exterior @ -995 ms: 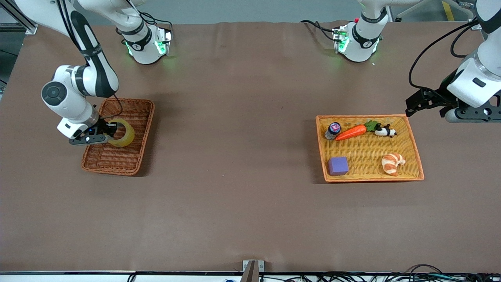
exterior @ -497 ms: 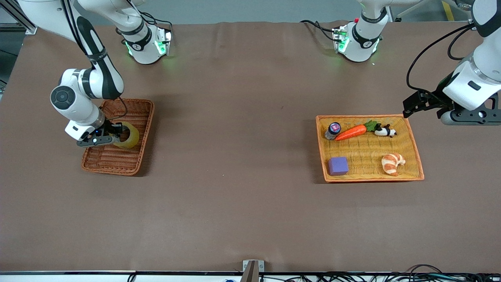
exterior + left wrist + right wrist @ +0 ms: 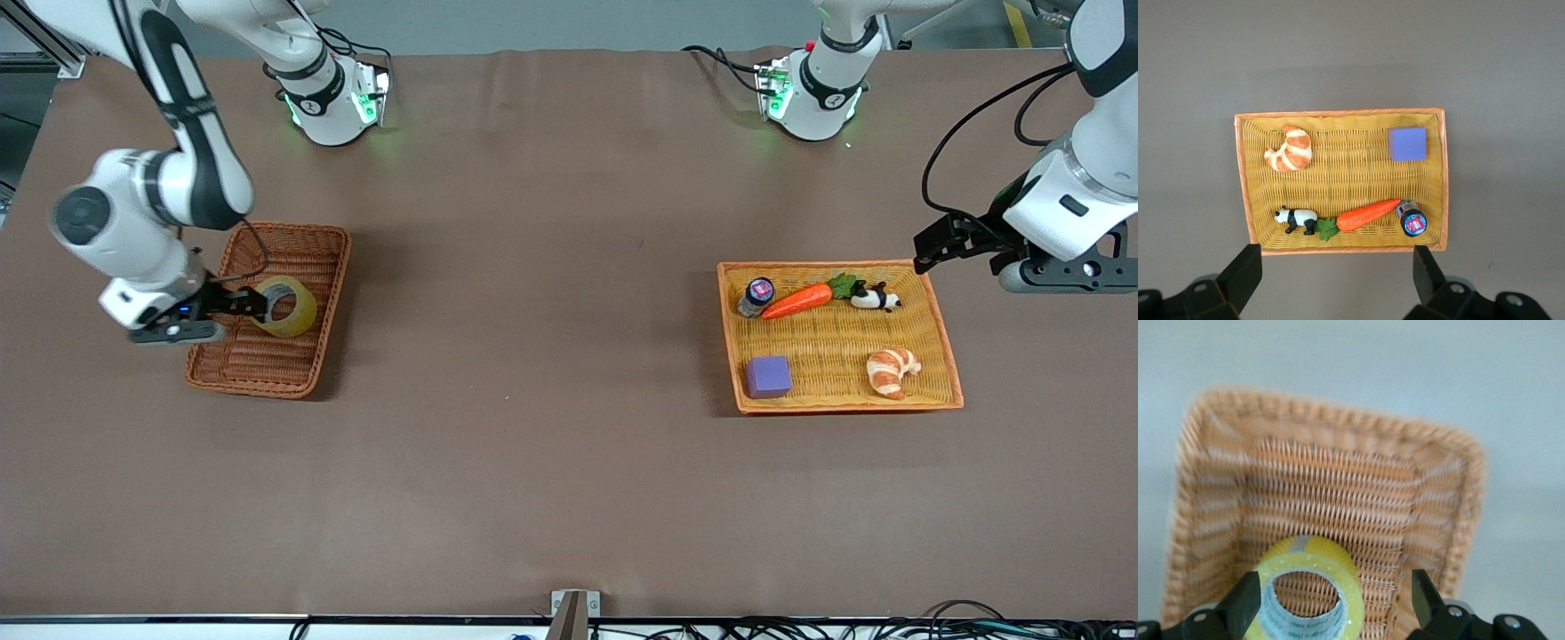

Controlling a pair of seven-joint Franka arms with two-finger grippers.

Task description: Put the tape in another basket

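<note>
The right hand (image 3: 253,305), clamped on the tape (image 3: 286,306) a second ago, now stands with its fingers apart, one on either side of the roll in the right wrist view, and has drawn back toward the right arm's end of the tabletop (image 3: 551,462). The tape (image 3: 1308,597) has left the grip and sits in the basket (image 3: 268,308), on the ribbed bottom near its middle, hole partly upward. By this evidence the transfer itself looks done; what remains is probably only for the right arm to lift clear.

The left hand (image 3: 956,240) waits with its fingers apart above the tabletop, beside the corner of the yellow basket (image 3: 942,333) at the left arm's end. That basket (image 3: 1241,180) holds a carrot (image 3: 797,300), a panda (image 3: 876,298), a small jar (image 3: 757,295), a purple cube (image 3: 768,376) and a croissant (image 3: 892,371).

The tabletop is a plain brown sheet, faintly creased. Both arm bases stand along its upper edge with green lights lit; cables run along the edge nearest the front camera.
</note>
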